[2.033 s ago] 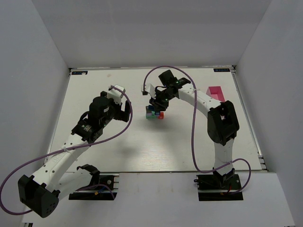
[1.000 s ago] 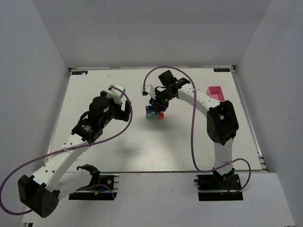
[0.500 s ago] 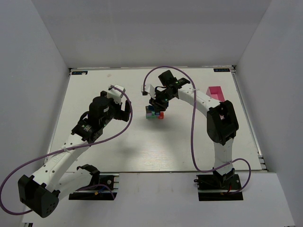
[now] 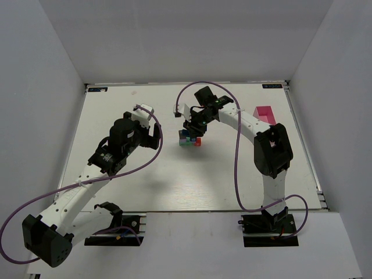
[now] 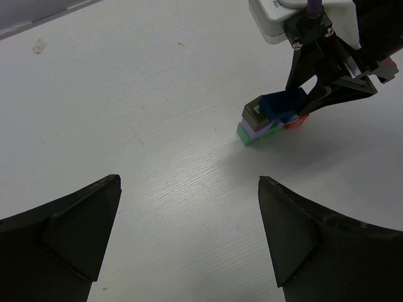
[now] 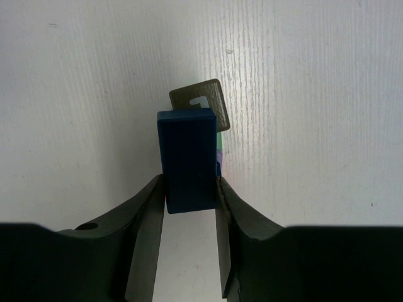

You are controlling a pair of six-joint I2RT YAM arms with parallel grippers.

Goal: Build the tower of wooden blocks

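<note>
The right gripper (image 6: 190, 189) is clamped on a blue brick (image 6: 187, 151) at the top of the tower (image 5: 264, 126), which stands mid-counter (image 4: 192, 180). The left gripper (image 5: 189, 182) hangs spread wide, well apart from the tower.

Blue block (image 6: 187, 160) in my grip hides most of tower (image 6: 199, 100) mid-frame; cannot tell if touching beneath. My right fingers (image 6: 143, 233) cut by bottom edge; left fingers (image 5: 63, 233) likewise.
</note>
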